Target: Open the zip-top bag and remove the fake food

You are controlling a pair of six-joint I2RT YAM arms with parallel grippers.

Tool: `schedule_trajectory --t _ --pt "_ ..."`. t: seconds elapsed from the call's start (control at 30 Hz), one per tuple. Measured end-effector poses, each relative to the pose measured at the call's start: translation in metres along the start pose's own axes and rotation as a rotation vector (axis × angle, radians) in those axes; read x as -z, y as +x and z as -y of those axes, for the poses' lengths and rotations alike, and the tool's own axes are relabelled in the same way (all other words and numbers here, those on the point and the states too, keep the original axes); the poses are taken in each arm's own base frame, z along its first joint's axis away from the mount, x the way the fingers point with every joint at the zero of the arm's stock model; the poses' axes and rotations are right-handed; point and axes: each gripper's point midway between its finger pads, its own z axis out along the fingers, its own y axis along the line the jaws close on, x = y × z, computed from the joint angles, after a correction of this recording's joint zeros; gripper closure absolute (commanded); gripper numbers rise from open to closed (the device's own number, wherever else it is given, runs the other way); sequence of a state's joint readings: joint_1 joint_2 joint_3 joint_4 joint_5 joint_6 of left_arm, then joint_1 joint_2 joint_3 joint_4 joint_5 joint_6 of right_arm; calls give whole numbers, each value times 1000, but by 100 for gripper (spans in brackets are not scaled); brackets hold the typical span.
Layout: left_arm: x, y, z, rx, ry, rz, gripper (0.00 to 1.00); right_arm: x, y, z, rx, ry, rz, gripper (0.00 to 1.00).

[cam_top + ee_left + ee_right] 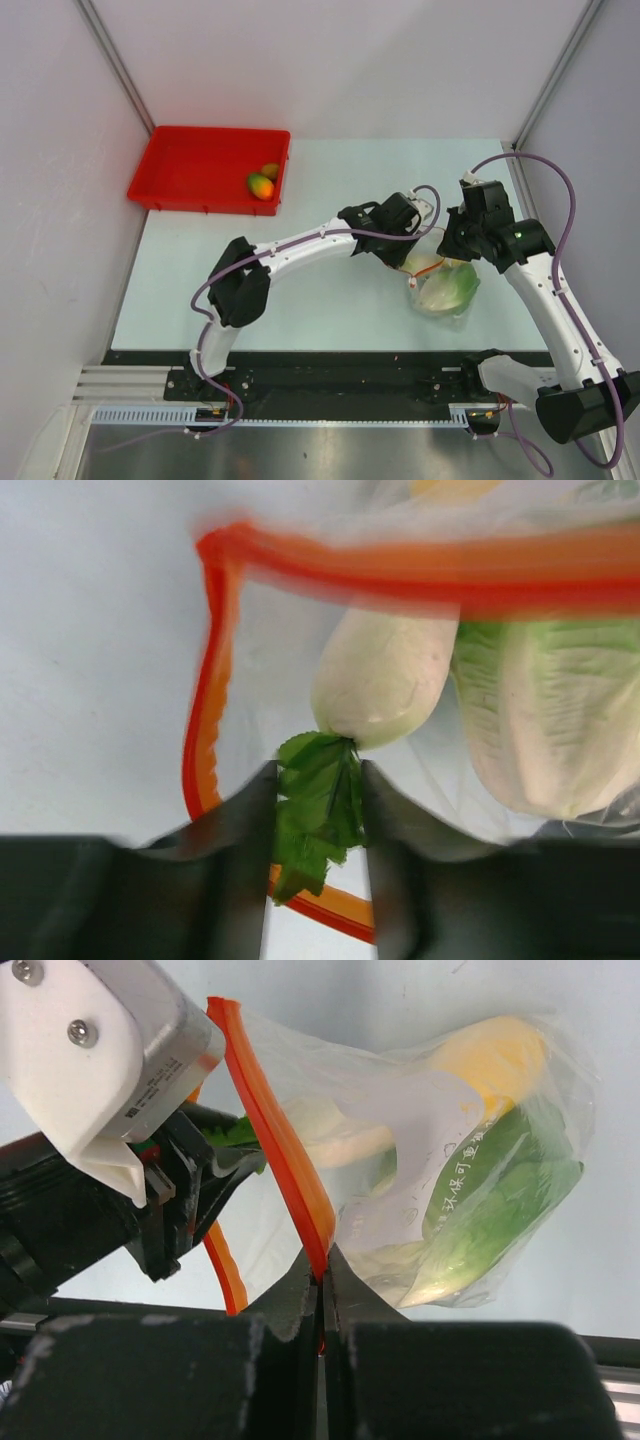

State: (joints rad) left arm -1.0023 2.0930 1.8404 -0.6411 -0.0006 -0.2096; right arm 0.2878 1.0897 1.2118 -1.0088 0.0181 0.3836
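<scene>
Nearest: 2 arms bolted at near edge of table [300,290], 1 gripper each. Mid-table, right of ctr: 1 zip-top bag [447,288], lying btwn both wrists. Clear floppy film w/ thin red-orange zip strip [430,568]. Mouth agape, strip looped round left gripper [318,815]. Fingers there narrow, nipping green leaf tuft of 1 white radish [385,675], smooth and oblong. Beside it 1 lettuce [550,720], ribbed, pale to green. Only a sliver of 1 yellow piece [495,1055] at top of left wrist view; seen whole from right wrist alone, a glossy rounded lump. 3 foods counted inside bag. Right gripper [322,1278] clamped tight on strip's other lip, no gap btwn fingers. White printed lettering on film visible only in that view. From above, neither pinch visible, just wrists over bag.

Farthest, back-left corner: 1 red tray [200,205], rectangular, hard plastic, well apart from bag. Holds 2 pcs: 1 mango [261,186], orange-red w/ green, and 1 small brown piece [270,170] just beside it. Seen in top view only.
</scene>
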Motion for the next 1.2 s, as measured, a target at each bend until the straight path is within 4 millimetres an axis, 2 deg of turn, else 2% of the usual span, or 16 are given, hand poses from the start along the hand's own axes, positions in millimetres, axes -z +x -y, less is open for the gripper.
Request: schedule_trajectory --t 0.03,0.07,0.1,0.13,0.27,0.43,0.57,0.77,0.87,0.97,1.07,1.2 --pt "0 2 2 0 7 -4 84 0 0 0 -1 0 1 100" --pt "0 3 2 -1 10 -6 88 0 -1 0 -2 0 2 100" --pt "1 3 4 -1 14 -5 97 0 -1 0 -2 0 4 100" --pt "2 2 4 -3 16 -2 100 0 -2 0 -3 0 5 100" --pt "11 -7 7 -4 28 17 100 0 -2 1 -4 1 6 100" --pt "34 -40 17 -6 61 99 100 0 -2 1 -4 1 8 100" --pt "65 -68 27 -9 102 185 100 -1 -3 1 -4 5 11 100" --pt "132 -96 27 -10 99 325 100 -3 -6 8 -15 32 16 100" --pt "164 -99 16 -3 61 381 100 -4 -8 15 -32 52 20 100" --pt "191 -93 -5 21 12 424 100 -4 -11 21 -50 67 25 100" --pt "201 -86 -41 68 -54 444 100 -4 -12 25 -61 77 29 100" --pt "202 -63 -112 166 -194 427 100 -4 -13 27 -60 77 29 100"
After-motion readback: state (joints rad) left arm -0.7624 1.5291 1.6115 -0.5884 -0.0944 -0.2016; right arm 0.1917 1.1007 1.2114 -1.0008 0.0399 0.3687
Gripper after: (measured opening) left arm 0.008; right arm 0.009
